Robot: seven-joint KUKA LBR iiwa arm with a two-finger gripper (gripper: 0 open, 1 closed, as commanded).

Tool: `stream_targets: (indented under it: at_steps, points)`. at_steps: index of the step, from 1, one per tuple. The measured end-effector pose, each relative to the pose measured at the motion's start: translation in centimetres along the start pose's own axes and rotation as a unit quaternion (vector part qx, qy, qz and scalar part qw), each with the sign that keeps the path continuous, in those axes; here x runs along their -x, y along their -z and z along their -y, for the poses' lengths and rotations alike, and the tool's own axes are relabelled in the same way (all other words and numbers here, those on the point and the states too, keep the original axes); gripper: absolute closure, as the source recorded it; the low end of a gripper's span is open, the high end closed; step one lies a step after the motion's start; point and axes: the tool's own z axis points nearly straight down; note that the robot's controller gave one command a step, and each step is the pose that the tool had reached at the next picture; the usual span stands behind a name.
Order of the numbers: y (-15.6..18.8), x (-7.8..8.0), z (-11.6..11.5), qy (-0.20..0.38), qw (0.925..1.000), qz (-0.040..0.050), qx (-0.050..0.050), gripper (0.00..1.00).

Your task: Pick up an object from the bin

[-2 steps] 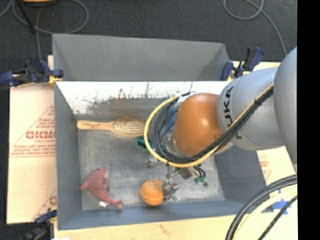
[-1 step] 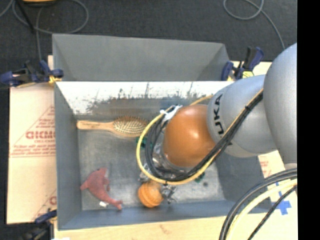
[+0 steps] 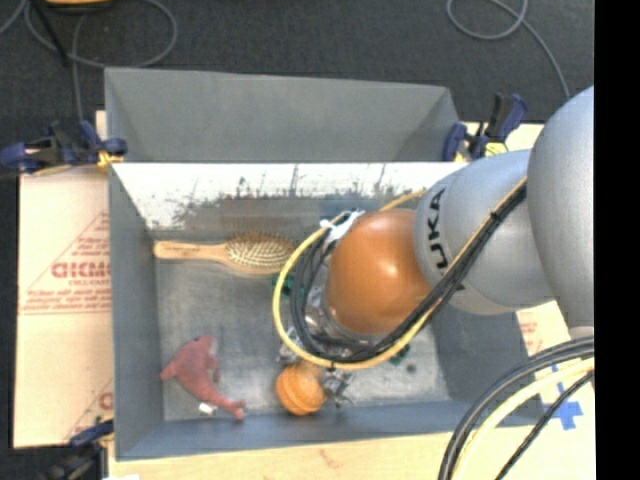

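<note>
Down at the near wall of the bin point(image 3: 250, 438) sits a small orange ball point(image 3: 300, 391). The gripper point(image 3: 336, 378) hangs right at it, low over the floor. Wide or narrow? I cannot tell, because the wrist's orange cover point(image 3: 375, 273) and cables hide it. Judging from here, a clean pick wants the gripper centred over the ball. It should close gently too, since a ball will likely roll along that wall. Left of the ball lies a red toy figure point(image 3: 200, 370), well apart. Farther back, a wooden hairbrush point(image 3: 235, 254) rests with its head right by the gripper's cables.
</note>
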Motion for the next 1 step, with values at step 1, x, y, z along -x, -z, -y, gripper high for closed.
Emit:
stream_targets:
  at_steps: [1]
  points:
    - [14.36, 0.92, 0.69, 0.019, 0.9998, -0.0037, 0.009, 1.00]
